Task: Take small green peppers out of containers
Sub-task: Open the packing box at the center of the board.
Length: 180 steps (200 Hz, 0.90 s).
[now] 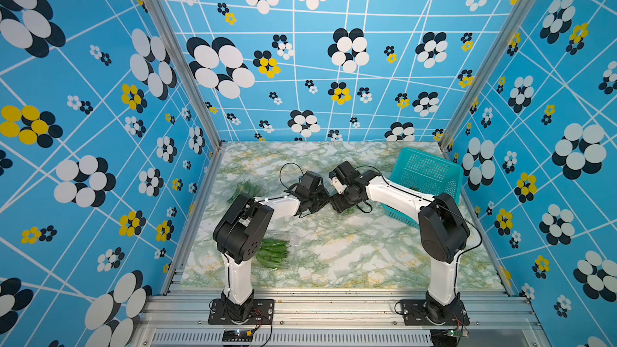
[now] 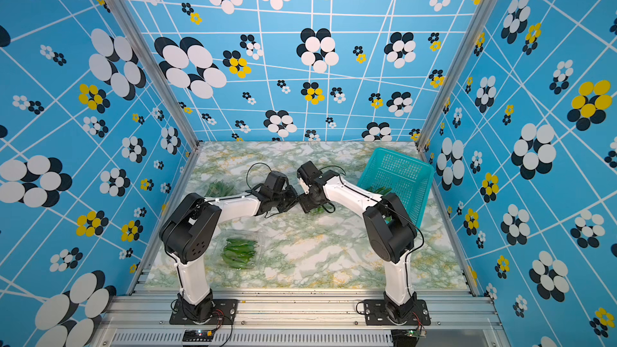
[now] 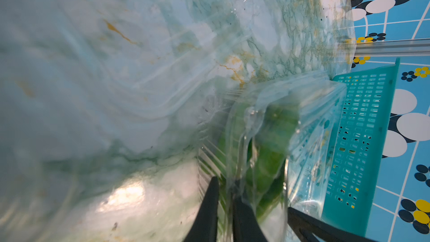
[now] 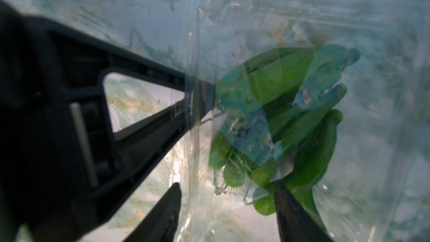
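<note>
Sitting at seven o'clock on the surface (image 1: 334, 262), a full clamshell (image 2: 257, 240) awaits emptying. At centre, the left gripper (image 3: 224, 182) is clenched on a second clamshell (image 3: 314, 103), apparently steadying it. The right gripper (image 4: 226, 183), jaws apart and holding nothing, hovers over its small green peppers (image 4: 302, 117). A teal basket (image 1: 424, 175) stands at two o'clock.

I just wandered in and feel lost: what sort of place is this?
Probably a robot test booth, not a kitchen: flower-patterned blue walls on an aluminium frame enclose a marble-look tabletop, with a left arm and a right arm bolted to its front rail.
</note>
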Motion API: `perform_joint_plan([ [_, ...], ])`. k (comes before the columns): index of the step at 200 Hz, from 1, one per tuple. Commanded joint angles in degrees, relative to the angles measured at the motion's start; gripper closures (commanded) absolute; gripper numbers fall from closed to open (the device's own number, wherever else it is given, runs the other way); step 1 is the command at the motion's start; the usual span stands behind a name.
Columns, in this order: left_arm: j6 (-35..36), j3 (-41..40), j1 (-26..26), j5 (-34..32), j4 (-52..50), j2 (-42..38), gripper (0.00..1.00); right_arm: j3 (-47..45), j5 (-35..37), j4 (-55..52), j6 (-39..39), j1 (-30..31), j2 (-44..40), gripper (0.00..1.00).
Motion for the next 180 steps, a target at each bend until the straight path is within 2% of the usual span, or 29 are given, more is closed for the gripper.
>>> perform_joint_plan([
  [1, -0.1, -1.0, -0.3, 1.4, 2.0, 0.7, 0.86, -2.6, 3.1, 1.0, 2.8, 0.1, 2.7, 0.39],
  [108, -0.5, -1.5, 0.1, 2.2, 3.4, 0.8, 0.86, -3.2, 6.1, 2.7, 2.9, 1.3, 4.7, 0.44],
  [165, -0.7, -1.8, 0.2, 2.8, 4.3, 1.1, 0.86, -3.2, 6.5, 2.7, 2.9, 1.4, 5.5, 0.66],
  [180, -0.6, -1.9, 0.2, 2.8, 4.4, 1.2, 0.86, -3.3, 6.4, 2.7, 3.0, 1.4, 5.3, 0.77],
])
